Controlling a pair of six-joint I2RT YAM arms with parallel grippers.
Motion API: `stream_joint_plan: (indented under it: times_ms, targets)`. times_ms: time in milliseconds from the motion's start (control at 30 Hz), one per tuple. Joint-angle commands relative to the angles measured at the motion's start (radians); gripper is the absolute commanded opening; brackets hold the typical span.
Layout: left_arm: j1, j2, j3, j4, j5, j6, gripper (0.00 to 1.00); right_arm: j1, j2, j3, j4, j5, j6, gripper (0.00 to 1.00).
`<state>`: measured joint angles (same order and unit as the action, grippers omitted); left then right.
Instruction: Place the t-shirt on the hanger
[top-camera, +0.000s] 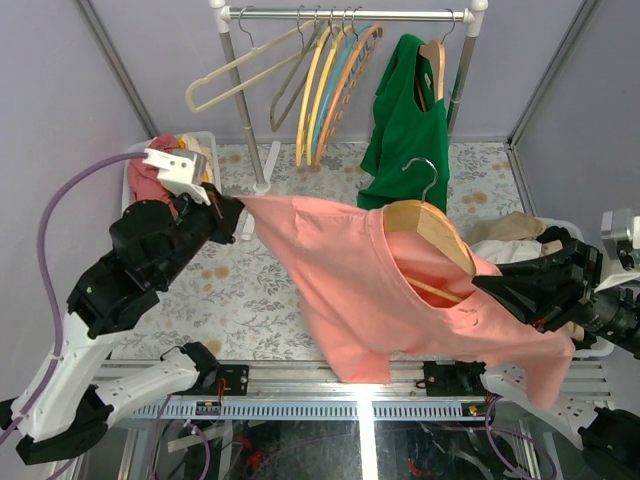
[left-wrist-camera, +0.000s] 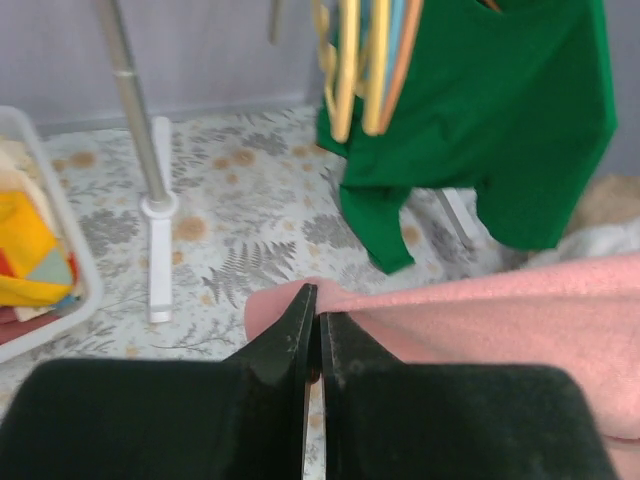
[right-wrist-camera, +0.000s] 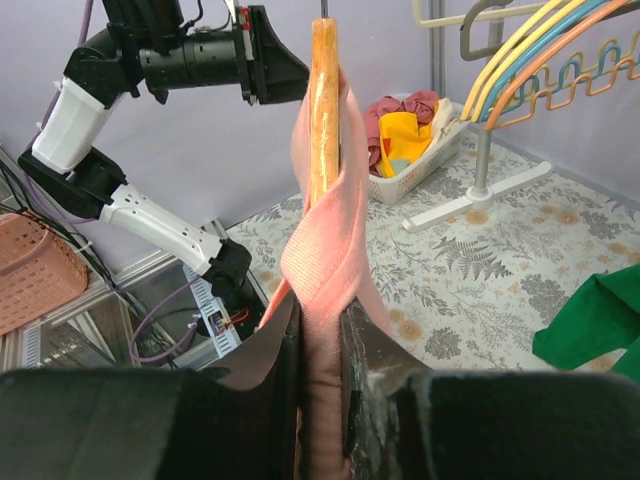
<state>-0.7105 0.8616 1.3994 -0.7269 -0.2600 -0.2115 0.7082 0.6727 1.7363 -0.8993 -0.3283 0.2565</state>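
The salmon t-shirt (top-camera: 330, 260) hangs stretched in the air between my two grippers. My left gripper (top-camera: 236, 207) is shut on one edge of it; the left wrist view shows the jaws (left-wrist-camera: 315, 305) pinching the pink cloth (left-wrist-camera: 500, 310). The wooden hanger (top-camera: 432, 228) with its silver hook (top-camera: 427, 175) sits partly inside the shirt's neck opening. My right gripper (top-camera: 492, 285) is shut on the hanger's end with shirt cloth over it. In the right wrist view the hanger (right-wrist-camera: 322, 110) rises from the jaws (right-wrist-camera: 320, 320), wrapped in the t-shirt (right-wrist-camera: 325, 250).
A clothes rack (top-camera: 350, 15) at the back holds several thin hangers (top-camera: 325, 85) and a green shirt (top-camera: 405, 120). A white basket (top-camera: 135, 165) with red and yellow clothes stands at the left. A bin with beige cloth (top-camera: 510, 228) stands at the right.
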Motion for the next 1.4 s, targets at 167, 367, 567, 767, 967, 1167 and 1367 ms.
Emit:
stream_joint_plan:
  times_ms: [167, 367, 567, 767, 967, 1167, 1367]
  targets:
    - [0.007, 0.105, 0.072, -0.131, -0.330, -0.056, 0.00, 0.035, -0.056, 0.005, 0.166, 0.052, -0.006, 0.00]
    - [0.024, 0.154, 0.055, -0.200, -0.333, -0.087, 0.03, 0.048, -0.092, -0.071, 0.223, 0.060, 0.004, 0.00]
    - [0.025, 0.157, 0.243, -0.238, -0.257, -0.074, 0.51, 0.050, -0.097, -0.146, 0.254, 0.047, 0.013, 0.00]
    - [0.025, 0.232, 0.514, -0.249, 0.057, -0.060, 0.51, 0.050, -0.087, -0.225, 0.315, 0.038, 0.022, 0.00]
    - [0.023, 0.330, 0.602, -0.144, 0.366, -0.115, 0.57, 0.049, -0.054, -0.284, 0.382, 0.042, 0.027, 0.00]
    - [0.003, 0.352, 0.538, 0.004, 0.442, -0.166, 0.58, 0.049, 0.012, -0.332, 0.467, 0.061, 0.034, 0.00]
    - [-0.013, 0.369, 0.498, 0.069, 0.433, -0.175, 0.59, 0.049, 0.093, -0.370, 0.563, 0.049, 0.047, 0.00]
